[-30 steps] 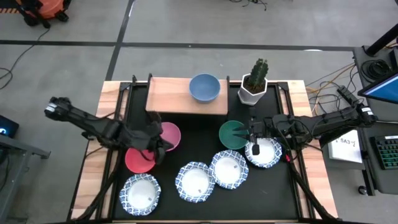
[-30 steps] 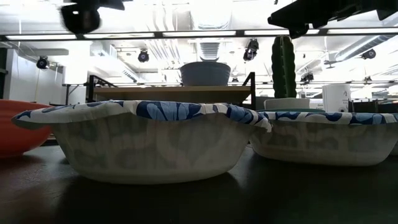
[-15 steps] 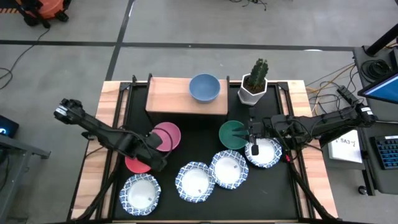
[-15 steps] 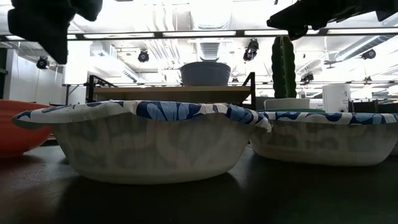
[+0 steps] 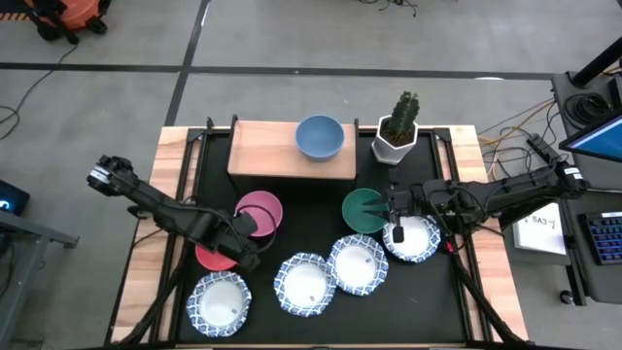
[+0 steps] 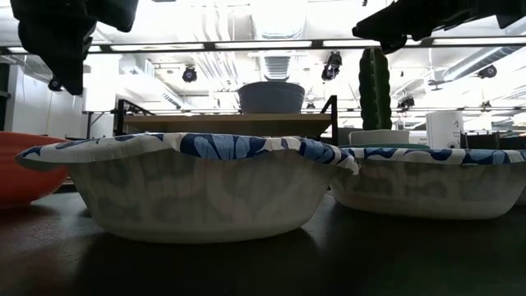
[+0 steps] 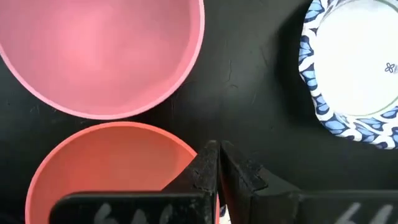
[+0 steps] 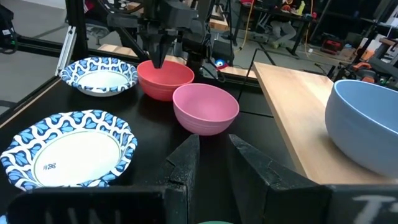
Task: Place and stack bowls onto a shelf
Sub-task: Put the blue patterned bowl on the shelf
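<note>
left gripper point(image 7: 217, 163) sits at the red bowl's point(image 7: 112, 165) near rim, fingers pinched almost together, holding nothing; pink bowl point(image 7: 102, 53) just beyond. advise spreading fingers to straddle the rim squarely. right gripper point(image 8: 211, 152) waits narrow above the green bowl point(image 5: 364, 209).
</note>
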### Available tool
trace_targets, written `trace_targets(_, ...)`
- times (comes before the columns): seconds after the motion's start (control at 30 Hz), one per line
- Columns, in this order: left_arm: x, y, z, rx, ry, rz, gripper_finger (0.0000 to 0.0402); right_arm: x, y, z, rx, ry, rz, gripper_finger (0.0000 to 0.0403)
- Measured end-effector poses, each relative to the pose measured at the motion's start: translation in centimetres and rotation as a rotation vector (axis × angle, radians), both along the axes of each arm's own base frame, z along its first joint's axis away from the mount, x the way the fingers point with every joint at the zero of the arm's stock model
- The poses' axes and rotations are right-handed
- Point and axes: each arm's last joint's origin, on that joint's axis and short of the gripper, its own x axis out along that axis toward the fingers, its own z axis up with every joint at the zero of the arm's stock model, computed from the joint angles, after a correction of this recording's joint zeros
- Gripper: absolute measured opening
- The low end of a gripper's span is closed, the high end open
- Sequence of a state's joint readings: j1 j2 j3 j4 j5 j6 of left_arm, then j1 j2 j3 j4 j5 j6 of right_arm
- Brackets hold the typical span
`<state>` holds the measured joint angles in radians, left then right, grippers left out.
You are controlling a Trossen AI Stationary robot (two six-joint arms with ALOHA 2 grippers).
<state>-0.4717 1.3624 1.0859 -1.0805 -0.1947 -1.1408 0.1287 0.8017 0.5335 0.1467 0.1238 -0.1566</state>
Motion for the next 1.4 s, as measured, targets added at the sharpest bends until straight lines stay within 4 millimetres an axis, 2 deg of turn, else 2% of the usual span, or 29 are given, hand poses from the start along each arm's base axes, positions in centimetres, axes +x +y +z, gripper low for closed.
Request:
trace_targets(0.17,-0.1,-0.2,-0.1,-0.115,0.056,0.004,0.0034,0.0,0.0,0.0,0.007,0.001,-0.002,0.0073)
trace_targets(0.4,-0.3,-0.3,-0.1,-0.167,0.085,0.119,0.0130,0.0,0.0,-0.1,0.005,0.009,-0.002,0.0073)
trace_targets(0.5,-0.1,-0.9,-0.1,-0.225,0.079,0.073,0.0172,0.0,0.0,-0.1,0.001,0.009,-0.001,0.0073)
trace_targets(0.6,0.3,-2.6,-0.1,-0.316,0.030,-0.048,0.0197,0.0,0.0,-0.1,0.000,0.010,-0.001,0.0073)
trace_targets(0.67,0.6,-3.9,-0.1,-0.370,-0.006,-0.134,0.0204,0.0,0.0,-0.1,-0.002,0.012,-0.001,0.0073)
trace_targets(0.8,1.5,-6.3,-1.0,-0.345,-0.100,-0.336,0.0203,0.0,0.0,-0.1,-0.005,0.014,-0.001,0.0073)
trace_targets(0.97,2.2,-8.3,-3.9,-0.368,0.002,-0.520,0.0201,0.0,0.0,-0.2,-0.005,0.016,-0.001,0.0073)
trace_targets(1.17,2.7,-8.9,-6.9,-0.321,0.116,-0.674,0.0201,0.0,0.0,-0.3,-0.003,0.019,-0.002,0.0073)
trace_targets(1.3,2.7,-8.9,-7.1,-0.306,0.129,-0.714,0.0201,0.0,0.0,-0.3,-0.003,0.019,-0.002,0.0073)
trace_targets(1.4,2.9,-9.1,-6.3,-0.301,0.108,-0.747,0.0201,0.0,0.0,-0.3,-0.004,0.017,-0.002,0.0073)
